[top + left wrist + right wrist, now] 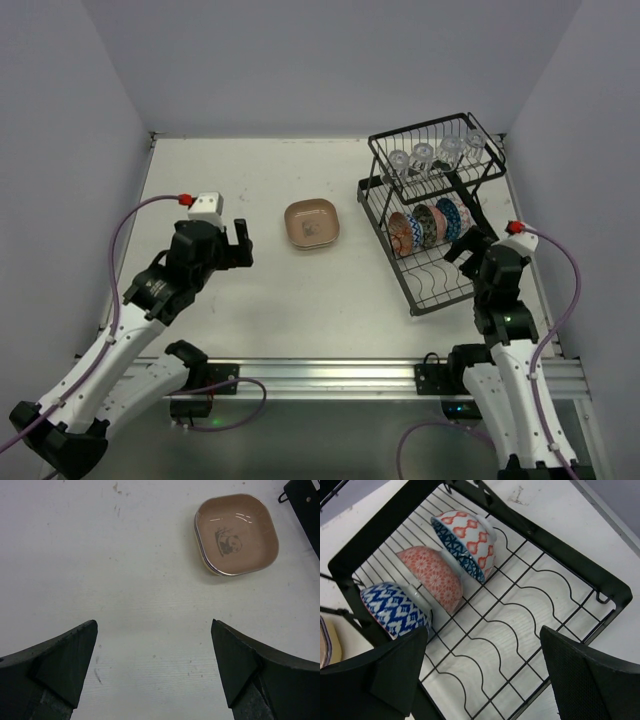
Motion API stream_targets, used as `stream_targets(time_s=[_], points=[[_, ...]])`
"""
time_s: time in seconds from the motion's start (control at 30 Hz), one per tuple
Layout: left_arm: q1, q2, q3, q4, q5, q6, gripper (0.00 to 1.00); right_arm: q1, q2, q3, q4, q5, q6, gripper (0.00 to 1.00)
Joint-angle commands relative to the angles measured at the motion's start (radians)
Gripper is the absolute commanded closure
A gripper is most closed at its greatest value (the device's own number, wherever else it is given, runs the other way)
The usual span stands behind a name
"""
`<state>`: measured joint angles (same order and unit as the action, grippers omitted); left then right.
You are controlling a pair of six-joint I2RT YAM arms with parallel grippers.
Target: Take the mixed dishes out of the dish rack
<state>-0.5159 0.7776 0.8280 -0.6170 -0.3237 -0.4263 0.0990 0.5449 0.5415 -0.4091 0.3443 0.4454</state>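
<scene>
The black wire dish rack (478, 180) stands at the right. Its upper basket holds several clear glass cups (422, 156). Patterned bowls (425, 223) stand on edge in the lower tray. In the right wrist view these are a red-and-blue bowl (467, 537), a pink-red bowl (432, 575) and a blue-and-white bowl (395, 610). My right gripper (482, 652) (468, 245) hangs open over the tray's bare wire dividers, just in front of the bowls. A tan-brown plate (312, 223) (235, 534) lies on the table. My left gripper (155, 645) (240, 245) is open and empty over the table, short of that plate.
The rack's black frame (555, 555) surrounds the right gripper's fingers on the near and right sides. A pale plate edge (327, 642) shows outside the rack at the far left of the right wrist view. A rack corner (305, 505) lies right of the tan plate.
</scene>
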Motion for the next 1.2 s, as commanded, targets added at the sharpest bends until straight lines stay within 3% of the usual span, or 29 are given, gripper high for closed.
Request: stream_targets(time_s=[0.0, 0.2, 0.43, 0.53, 0.67, 0.8, 0.93, 0.97, 1.03, 1.17], points=[[-0.012, -0.017, 0.007, 0.017, -0.037, 0.003, 0.00, -0.094, 0.041, -0.015, 0.205, -0.094, 0.116, 0.05], [-0.019, -0.034, 0.002, 0.019, -0.032, 0.001, 0.00, -0.286, 0.213, 0.025, 0.237, -0.241, 0.162, 0.10], [-0.022, -0.040, 0.000, 0.023, -0.015, 0.004, 0.00, -0.309, 0.240, 0.023, 0.256, -0.266, 0.338, 0.10], [-0.021, -0.037, -0.003, 0.026, -0.012, 0.004, 0.00, -0.309, 0.237, -0.007, 0.260, -0.275, 0.499, 0.10], [-0.021, -0.031, -0.006, 0.028, -0.006, 0.006, 0.00, -0.309, 0.153, -0.090, 0.288, -0.213, 0.853, 0.09], [-0.021, -0.023, -0.007, 0.028, -0.005, 0.008, 0.00, -0.311, 0.101, -0.155, 0.394, -0.196, 0.980, 0.12], [-0.022, -0.023, -0.006, 0.031, 0.003, 0.008, 0.00, -0.309, 0.197, -0.013, 0.285, -0.148, 0.770, 0.07], [-0.022, -0.023, -0.006, 0.033, 0.005, 0.009, 0.00, -0.309, 0.226, 0.059, 0.223, -0.139, 0.631, 0.06], [-0.021, -0.020, 0.002, 0.034, 0.030, 0.017, 0.00, -0.309, 0.289, 0.122, 0.158, -0.136, 0.508, 0.03], [-0.022, -0.003, 0.019, 0.040, 0.101, 0.014, 0.00, -0.309, 0.308, 0.083, 0.269, -0.246, 0.206, 0.05]])
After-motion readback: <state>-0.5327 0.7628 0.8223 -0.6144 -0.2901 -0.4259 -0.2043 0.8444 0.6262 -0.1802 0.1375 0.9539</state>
